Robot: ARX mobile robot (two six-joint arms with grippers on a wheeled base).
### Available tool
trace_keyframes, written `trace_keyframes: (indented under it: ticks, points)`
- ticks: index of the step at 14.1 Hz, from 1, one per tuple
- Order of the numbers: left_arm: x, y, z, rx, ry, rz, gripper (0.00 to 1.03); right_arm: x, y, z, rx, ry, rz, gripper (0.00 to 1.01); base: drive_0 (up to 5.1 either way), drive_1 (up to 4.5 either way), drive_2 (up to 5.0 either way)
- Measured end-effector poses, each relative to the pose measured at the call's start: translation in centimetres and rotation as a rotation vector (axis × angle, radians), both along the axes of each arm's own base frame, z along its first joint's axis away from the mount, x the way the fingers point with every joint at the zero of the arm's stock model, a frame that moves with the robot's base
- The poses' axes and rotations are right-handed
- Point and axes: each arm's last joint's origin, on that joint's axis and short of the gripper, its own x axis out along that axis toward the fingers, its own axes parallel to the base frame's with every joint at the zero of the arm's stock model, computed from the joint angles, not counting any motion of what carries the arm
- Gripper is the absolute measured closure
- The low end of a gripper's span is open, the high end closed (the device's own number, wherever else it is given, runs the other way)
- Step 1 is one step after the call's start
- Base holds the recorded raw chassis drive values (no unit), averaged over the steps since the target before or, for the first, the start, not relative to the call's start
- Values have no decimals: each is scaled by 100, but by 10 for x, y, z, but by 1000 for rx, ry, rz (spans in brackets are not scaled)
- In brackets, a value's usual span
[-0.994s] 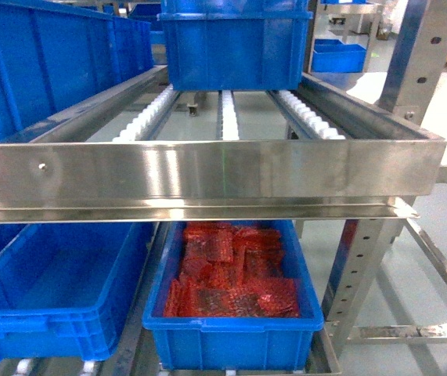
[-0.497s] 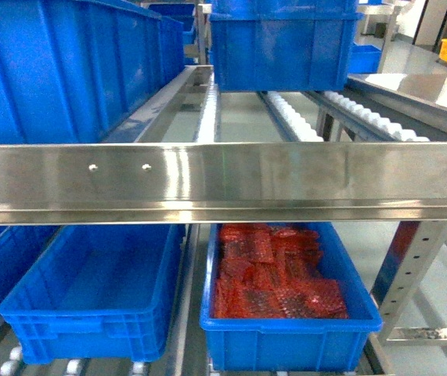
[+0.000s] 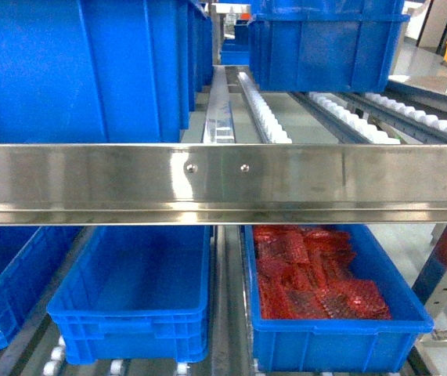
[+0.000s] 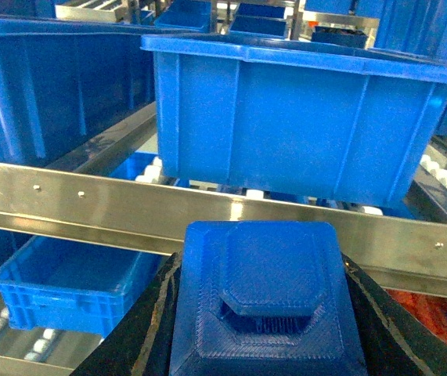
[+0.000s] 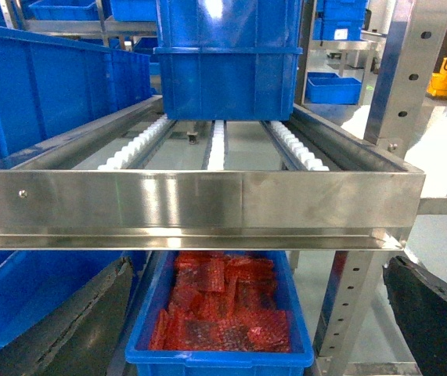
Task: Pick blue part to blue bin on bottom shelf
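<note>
Left gripper [image 4: 264, 368] pinches the blue part [image 4: 264, 305] (bottom centre); the empty blue bin [image 4: 70, 286] lies lower left, below the rail [image 4: 90, 207].

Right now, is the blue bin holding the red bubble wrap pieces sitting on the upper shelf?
No, in the head view the bin of red bubble wrap pieces sits on the bottom shelf, below the steel front rail.

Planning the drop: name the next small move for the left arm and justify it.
Probably lower the left end effector, which grips the blue part, under the steel rail toward the empty blue bin; the neighboring bin already holds red pieces.
</note>
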Motion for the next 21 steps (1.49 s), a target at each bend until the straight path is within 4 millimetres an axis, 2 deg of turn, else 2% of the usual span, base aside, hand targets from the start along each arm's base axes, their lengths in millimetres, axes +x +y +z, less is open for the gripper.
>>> trace_keyframes:
  ticks: [8,21]
  points:
    - [0,0,0,0,1,-5,60,0,0,0,0,3,-1,3,-513,233,233]
    - [0,0,0,0,2,-5,60,0,0,0,0,2,-4,3,0,0,0]
